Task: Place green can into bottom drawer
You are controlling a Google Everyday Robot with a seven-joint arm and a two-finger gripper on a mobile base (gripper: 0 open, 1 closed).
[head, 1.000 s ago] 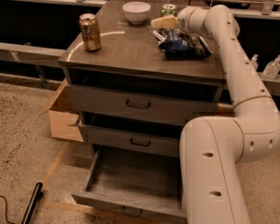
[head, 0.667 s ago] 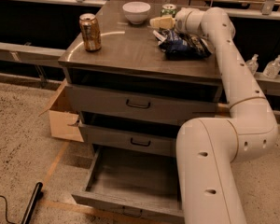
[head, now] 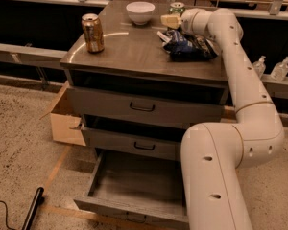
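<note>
The green can stands upright at the far edge of the cabinet top, right of a white bowl. My gripper hovers just in front of and slightly left of the can, close to it, at the end of the white arm that reaches up from the lower right. The gripper partly hides the can's lower body. The bottom drawer is pulled out, and its flat grey floor shows nothing on it. The arm's big lower link covers the drawer's right part.
A gold-brown can stands at the top's left front. A dark blue snack bag lies under the wrist. A cardboard box sits left of the cabinet. Two clear bottles stand on the right ledge. A black rod lies on the floor.
The arm's lower links have shifted slightly left. The gripper has stayed next to the green can, which has shifted slightly right.
</note>
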